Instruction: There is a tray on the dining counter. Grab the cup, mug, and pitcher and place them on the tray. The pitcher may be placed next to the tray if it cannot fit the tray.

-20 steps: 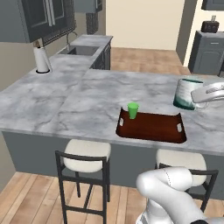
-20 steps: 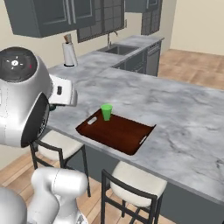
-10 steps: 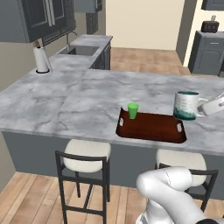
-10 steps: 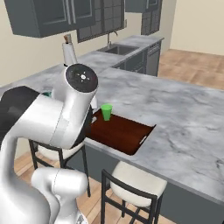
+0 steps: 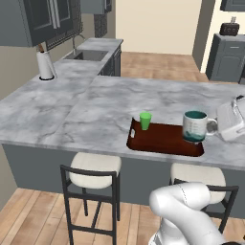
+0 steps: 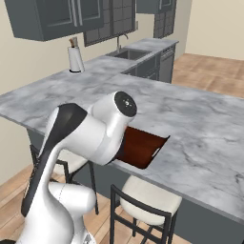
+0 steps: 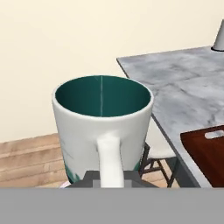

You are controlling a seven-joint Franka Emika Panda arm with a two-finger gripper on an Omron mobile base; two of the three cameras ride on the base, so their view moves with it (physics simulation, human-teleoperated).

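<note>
The white mug (image 5: 194, 127) with its teal inside hangs just over the right end of the dark reddish-brown tray (image 5: 162, 142). My gripper (image 5: 211, 125) reaches in from the right and is shut on the mug's side handle. In the hand view the mug (image 7: 103, 124) is upright and close, its handle between my fingertips (image 7: 109, 178). The green cup (image 5: 145, 120) stands upright on the tray's left end. The tray lies near the front edge of the dining counter (image 5: 95, 110). My arm covers much of the tray (image 6: 143, 147) in the right base view. The pitcher is out of view.
A paper towel roll (image 5: 45, 64) stands at the counter's far left, near the sink (image 5: 88, 55). Two stools (image 5: 93, 167) (image 5: 198, 177) sit below the counter's front edge. A dark appliance (image 5: 230, 28) tops a grey cabinet at the far right.
The mug, held in my gripper, has travelled left and down from beyond the tray's right end to just over it. My arm has swung across the right base view.
</note>
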